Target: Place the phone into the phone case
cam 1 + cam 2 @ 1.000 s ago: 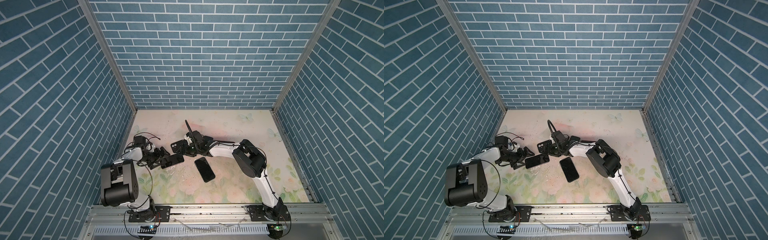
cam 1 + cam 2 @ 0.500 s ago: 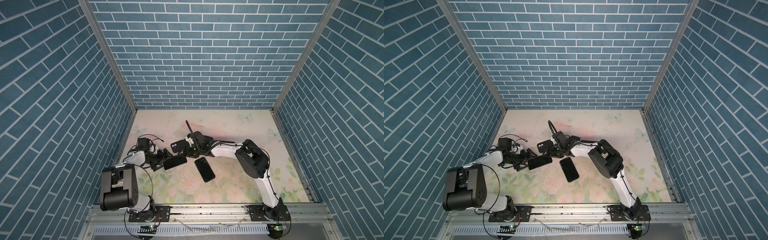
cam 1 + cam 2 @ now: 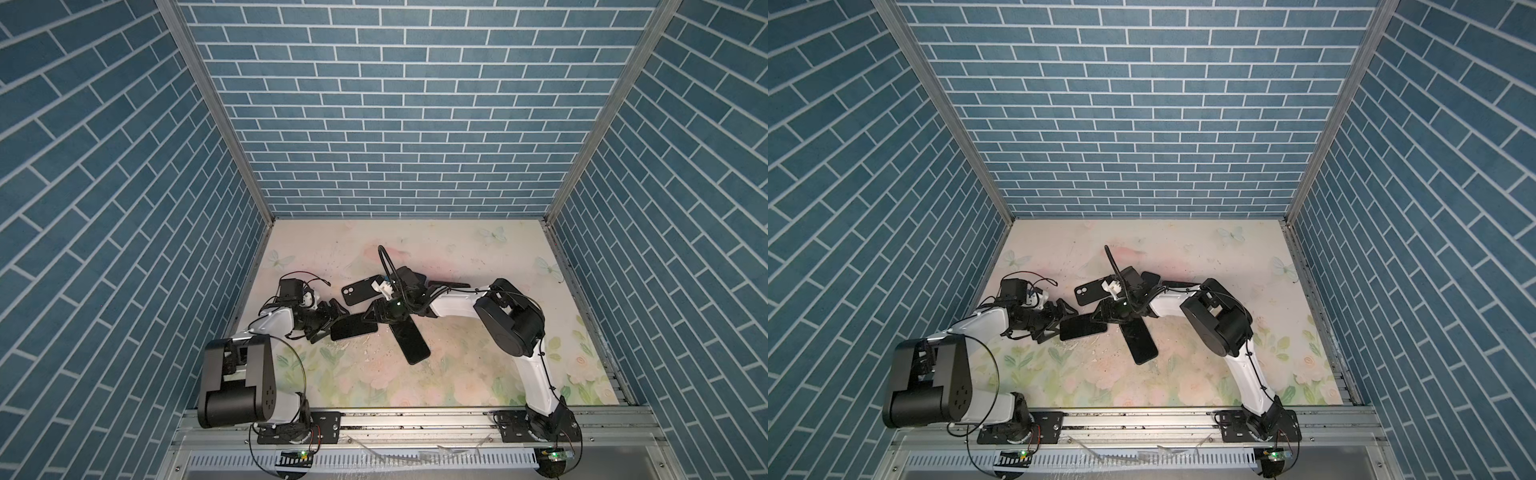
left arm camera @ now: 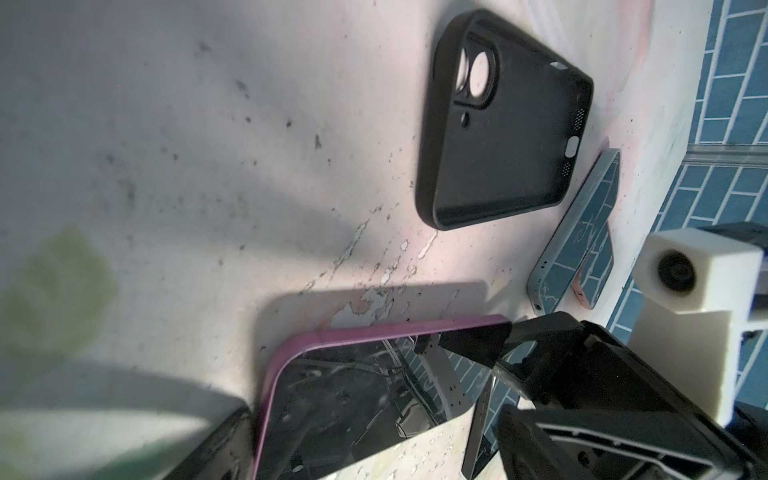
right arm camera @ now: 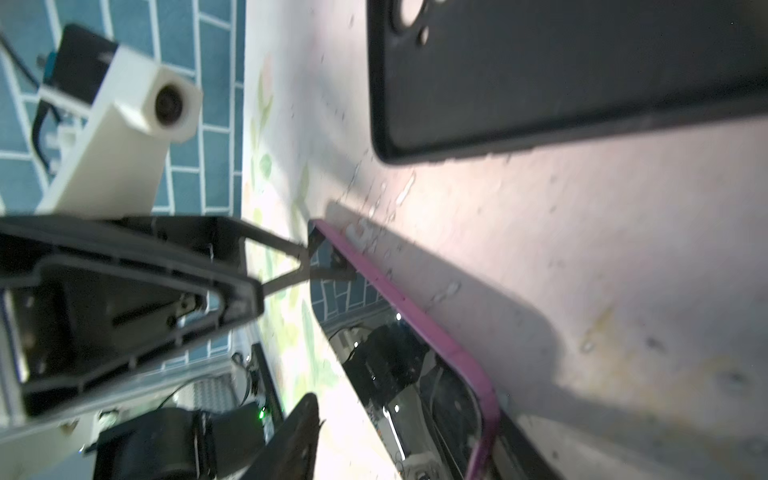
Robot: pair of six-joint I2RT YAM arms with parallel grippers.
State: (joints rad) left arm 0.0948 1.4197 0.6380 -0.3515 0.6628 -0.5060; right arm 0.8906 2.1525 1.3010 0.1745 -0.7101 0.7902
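The phone [image 3: 353,327], dark-screened with a purple rim [image 4: 374,334], lies lengthwise between my two grippers in both top views. My left gripper [image 3: 330,322] stands open at its left end, one finger [image 4: 224,440] right beside the rim. From the other end my right gripper [image 3: 372,316] straddles the phone with open jaws. One right finger [image 5: 301,432] is still apart from the screen edge [image 5: 415,374]. The purple edge throws a wide shadow on the mat. Just behind them lies the empty black phone case [image 3: 358,290] [image 4: 498,124], hollow side up.
A second black phone [image 3: 409,343] lies on the floral mat [image 3: 457,374] just in front of the right gripper. Another phone [image 4: 582,249], reflecting the bricks, lies behind the right forearm. Blue brick walls enclose three sides, and a metal rail [image 3: 415,419] runs along the front.
My left gripper has moved right, and the purple-rimmed phone has shifted a little right with it. My right gripper's jaws have narrowed around the phone's other end.
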